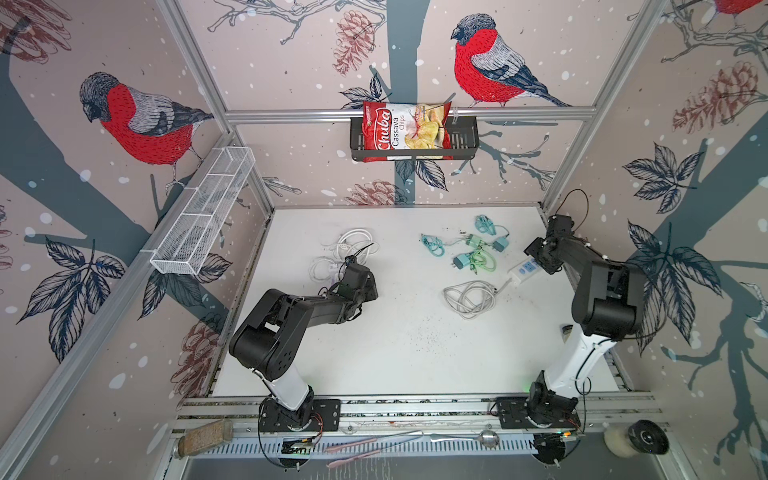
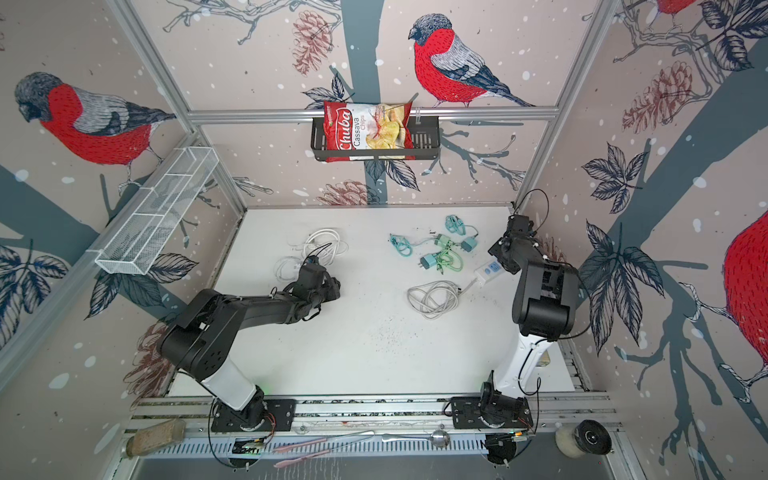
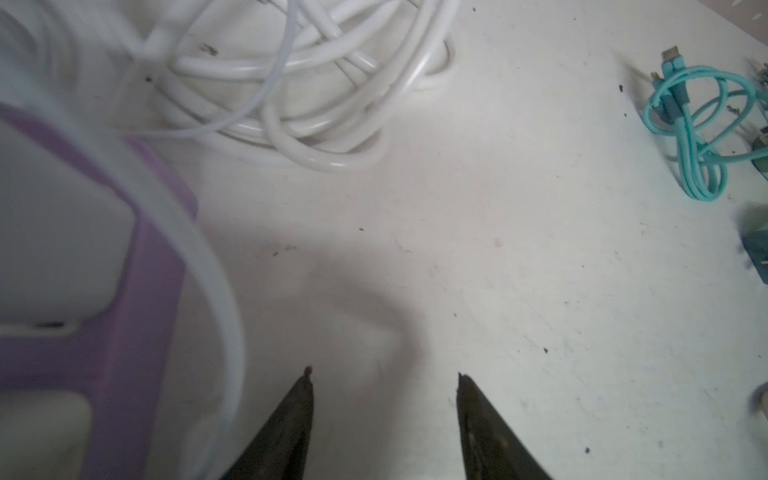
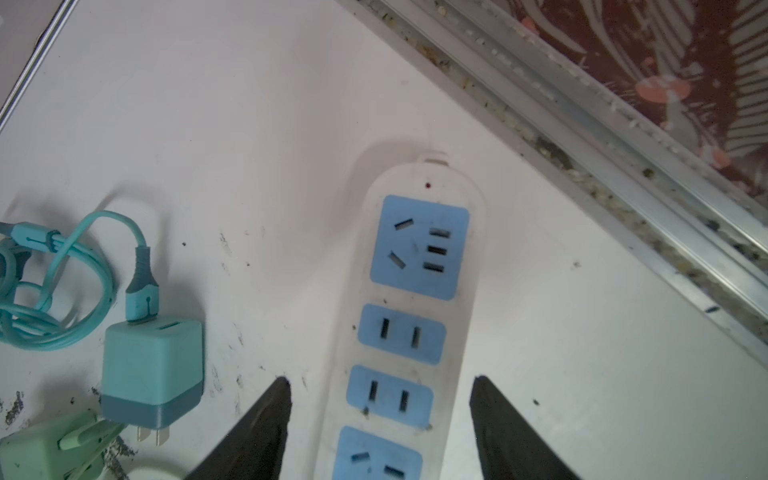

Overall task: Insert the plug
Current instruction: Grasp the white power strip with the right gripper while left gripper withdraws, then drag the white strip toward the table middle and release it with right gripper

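A white power strip (image 4: pixel 415 291) with blue sockets lies near the table's right edge in both top views (image 1: pixel 524 269) (image 2: pixel 490 269). My right gripper (image 4: pixel 380 379) hangs open over it, a finger on each side and nothing gripped. A teal charger plug (image 4: pixel 151 365) with two prongs lies beside the strip, with a green one (image 4: pixel 37 453) next to it. My left gripper (image 3: pixel 383 372) is open over bare table. Close beside it sits a white adapter with a purple band (image 3: pixel 62 249), trailing a white cable (image 3: pixel 311 83).
The strip's grey cord is coiled (image 1: pixel 469 297) mid-table. More teal and green cables (image 1: pixel 478 249) lie at the back right, white cables (image 1: pixel 353 245) at the back left. An aluminium rail (image 4: pixel 582 124) edges the table just past the strip. Wall baskets hang above.
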Robot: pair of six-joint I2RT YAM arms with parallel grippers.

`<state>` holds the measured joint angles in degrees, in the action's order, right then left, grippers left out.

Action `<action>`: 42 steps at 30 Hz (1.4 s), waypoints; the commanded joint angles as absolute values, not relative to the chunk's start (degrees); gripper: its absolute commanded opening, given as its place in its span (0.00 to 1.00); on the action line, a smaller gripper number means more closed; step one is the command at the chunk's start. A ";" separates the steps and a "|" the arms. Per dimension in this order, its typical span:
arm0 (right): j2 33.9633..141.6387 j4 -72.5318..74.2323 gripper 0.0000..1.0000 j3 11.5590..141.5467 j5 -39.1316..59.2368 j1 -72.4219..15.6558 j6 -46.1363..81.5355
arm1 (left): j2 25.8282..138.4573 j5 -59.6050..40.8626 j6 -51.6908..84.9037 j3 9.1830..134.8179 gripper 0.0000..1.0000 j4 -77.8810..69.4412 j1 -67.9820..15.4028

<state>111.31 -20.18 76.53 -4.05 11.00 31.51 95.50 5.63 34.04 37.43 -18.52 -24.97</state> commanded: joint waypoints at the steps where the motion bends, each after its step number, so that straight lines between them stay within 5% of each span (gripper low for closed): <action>1: 113.25 -20.96 0.69 78.39 -3.07 10.66 32.02 | 94.79 5.36 33.12 35.78 0.56 -17.66 -23.44; 8: 115.55 -22.27 0.64 78.32 -3.74 10.23 31.90 | 91.45 3.89 32.23 35.07 0.55 -16.13 -22.63; 14: 111.42 -20.66 0.45 70.72 -1.56 7.12 31.93 | 85.58 0.64 30.31 34.79 0.54 -15.68 -22.68; 29: 86.64 -10.57 0.48 42.25 -2.42 -20.34 60.30 | 72.46 -1.60 31.06 31.54 0.58 -18.16 -23.99; 42: 91.25 -7.96 0.51 44.50 -5.14 -38.77 75.48 | 78.01 -6.97 31.09 34.09 0.58 -22.97 -24.60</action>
